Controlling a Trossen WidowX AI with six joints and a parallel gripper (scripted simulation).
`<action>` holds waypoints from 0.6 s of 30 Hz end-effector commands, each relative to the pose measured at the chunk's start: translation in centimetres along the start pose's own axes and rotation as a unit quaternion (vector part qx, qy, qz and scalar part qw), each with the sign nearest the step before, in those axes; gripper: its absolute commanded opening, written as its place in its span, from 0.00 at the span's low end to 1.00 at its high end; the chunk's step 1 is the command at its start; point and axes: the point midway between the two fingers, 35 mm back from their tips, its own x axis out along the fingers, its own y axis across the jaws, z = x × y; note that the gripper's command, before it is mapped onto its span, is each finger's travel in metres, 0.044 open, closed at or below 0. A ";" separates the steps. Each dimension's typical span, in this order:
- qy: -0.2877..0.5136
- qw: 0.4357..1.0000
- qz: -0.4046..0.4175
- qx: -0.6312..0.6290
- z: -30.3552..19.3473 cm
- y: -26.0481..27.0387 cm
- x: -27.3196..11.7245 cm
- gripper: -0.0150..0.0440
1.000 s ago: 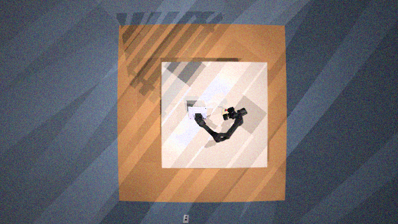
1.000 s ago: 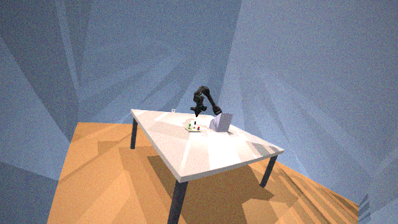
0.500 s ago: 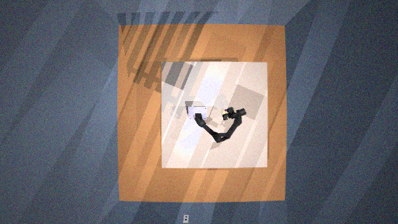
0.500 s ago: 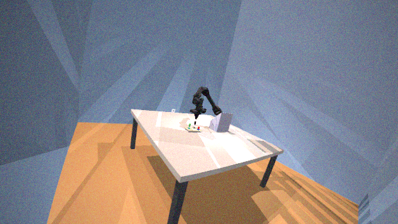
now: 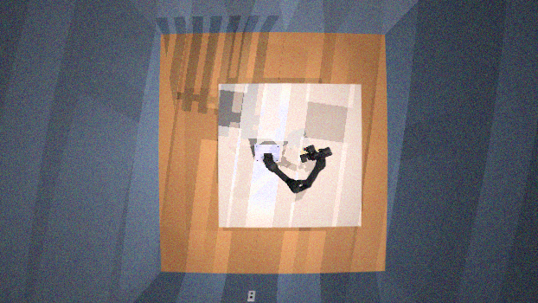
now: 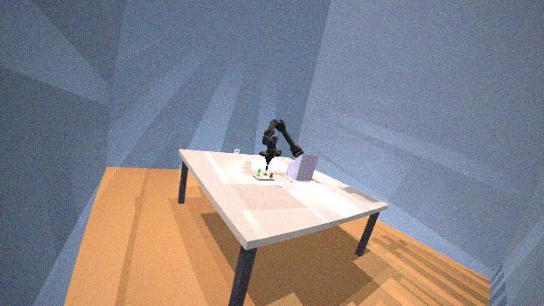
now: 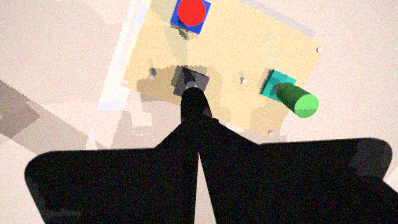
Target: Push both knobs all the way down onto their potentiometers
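the circuit board [image 5: 302,151] [image 6: 263,177] [image 7: 225,55] stands on the table [image 5: 259,208] [image 6: 280,197] [image 7: 60,125], with the arm [image 5: 283,174] [image 6: 289,137] reaching over it. the gripper [image 5: 305,156] [image 6: 267,163] [image 7: 196,122] points down at the board; its fingers are together, with nothing clamped between them.

three knobs are noted. the black knob [image 6: 266,169] [image 7: 194,104] rises from the dark grey potentiometer [image 7: 201,84], directly at the fingertips in the wrist view; contact between the two cannot be confirmed. the green knob [image 6: 259,170] [image 7: 302,101] stands tall over the teal potentiometer [image 7: 272,82], with a bit of shaft visible between them. the red knob [image 6: 271,175] [image 7: 191,12] is over the blue potentiometer [image 7: 204,24]; whether it is seated cannot be told from above. all three potentiometers appear in place on the board.

small pale round marks are visible near the board's corners. a pale lilac block [image 5: 259,151] [image 6: 308,167] stands on the table by the foot of the arm, apart from the board
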 end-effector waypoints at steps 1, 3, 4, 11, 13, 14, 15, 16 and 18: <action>0.001 1.000 0.000 -0.001 0.0 0.0 0.0 0.25; 0.001 1.000 0.000 -0.001 0.0 0.0 0.1 0.25; 0.001 1.000 0.000 -0.001 0.0 0.0 0.1 0.25; 0.002 1.000 0.000 -0.001 0.0 0.0 0.3 0.25; 0.002 1.000 0.000 -0.001 -0.1 0.0 0.4 0.25; 0.002 1.000 0.000 -0.001 -0.1 0.0 0.4 0.25; 0.002 1.000 0.000 -0.001 -0.1 0.0 0.4 0.25; 0.002 1.000 0.000 -0.001 -0.1 0.0 0.4 0.25; 0.002 1.000 0.000 -0.001 -0.1 0.0 0.5 0.25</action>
